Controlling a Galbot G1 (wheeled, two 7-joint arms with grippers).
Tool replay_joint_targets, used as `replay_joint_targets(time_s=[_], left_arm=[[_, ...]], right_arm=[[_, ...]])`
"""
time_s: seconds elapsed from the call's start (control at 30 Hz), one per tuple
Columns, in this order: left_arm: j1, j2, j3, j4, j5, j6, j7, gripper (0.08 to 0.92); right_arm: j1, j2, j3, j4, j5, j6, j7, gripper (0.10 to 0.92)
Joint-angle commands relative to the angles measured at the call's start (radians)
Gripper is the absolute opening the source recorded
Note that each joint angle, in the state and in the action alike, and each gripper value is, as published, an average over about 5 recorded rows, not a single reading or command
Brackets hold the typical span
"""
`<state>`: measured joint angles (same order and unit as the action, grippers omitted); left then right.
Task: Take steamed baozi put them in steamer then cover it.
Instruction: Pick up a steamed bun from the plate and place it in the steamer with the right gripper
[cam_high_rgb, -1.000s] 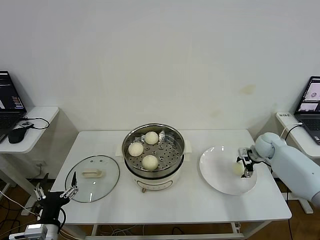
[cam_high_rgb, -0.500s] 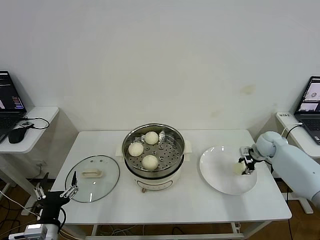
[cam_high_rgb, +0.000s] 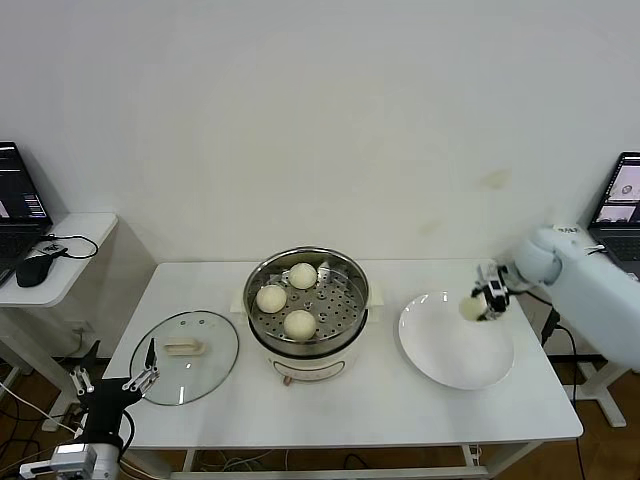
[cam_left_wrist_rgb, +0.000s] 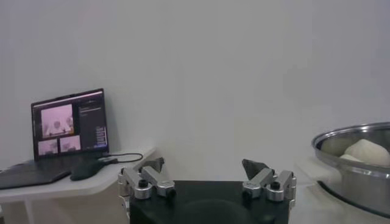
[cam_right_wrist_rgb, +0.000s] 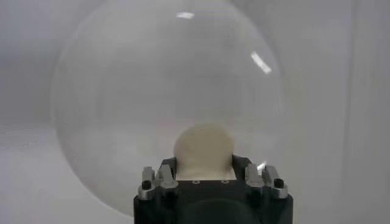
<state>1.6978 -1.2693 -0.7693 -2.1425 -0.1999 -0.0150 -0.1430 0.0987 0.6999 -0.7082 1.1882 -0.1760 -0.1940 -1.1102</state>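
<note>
The steel steamer (cam_high_rgb: 307, 262) stands mid-table on its cream pot base, with three steamed baozi (cam_high_rgb: 300, 323) inside. A fourth baozi (cam_high_rgb: 470, 308) hangs above the white plate (cam_high_rgb: 440, 360), and my right gripper (cam_high_rgb: 478, 305) is shut on it. The right wrist view shows that baozi (cam_right_wrist_rgb: 203, 150) between the jaws with the plate (cam_right_wrist_rgb: 109, 97) below. The glass cover (cam_high_rgb: 185, 355) with its cream handle lies flat on the table's left part. My left gripper (cam_high_rgb: 112, 385) is open and parked high off the table's front-left corner; its wrist view shows its open fingers (cam_left_wrist_rgb: 205, 169) and the steamer's rim (cam_left_wrist_rgb: 353, 137).
Side desks with laptops stand at far left (cam_high_rgb: 20, 205) and far right (cam_high_rgb: 620, 205). A mouse and cable (cam_high_rgb: 35, 268) lie on the left desk. Bare tabletop (cam_high_rgb: 360, 410) runs along the front edge.
My right gripper closed on the baozi on the plate and lifted it up, moving slightly back and to the left. The left arm has barely moved.
</note>
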Motion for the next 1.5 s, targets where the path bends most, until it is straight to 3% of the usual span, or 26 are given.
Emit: replay_joint_targets(time_s=[0.03, 0.3, 0.63, 1.03, 1.5], left_arm=[[-0.003, 0.001, 0.005, 0.004, -0.001, 0.0, 0.001, 0.823], [-0.007, 0.005, 0.007, 0.008, -0.005, -0.001, 0.001, 0.823], [-0.01, -0.002, 0.006, 0.008, -0.006, -0.003, 0.0, 0.823], [-0.005, -0.007, -0.013, 0.011, -0.017, -0.009, 0.0, 0.823], [-0.021, -0.008, -0.003, 0.03, -0.017, -0.009, 0.0, 0.823]], right_arm=[[0.381, 0.02, -0.281, 0.162, 0.261, -0.13, 0.006, 0.585], [0.516, 0.154, -0.401, 0.211, 0.509, -0.247, 0.078, 0.593], [0.47, 0.357, -0.437, 0.187, 0.656, -0.391, 0.193, 0.594], [0.319, 0.512, -0.449, 0.05, 0.575, -0.443, 0.232, 0.594], [0.276, 0.518, -0.446, -0.003, 0.469, -0.447, 0.228, 0.594]])
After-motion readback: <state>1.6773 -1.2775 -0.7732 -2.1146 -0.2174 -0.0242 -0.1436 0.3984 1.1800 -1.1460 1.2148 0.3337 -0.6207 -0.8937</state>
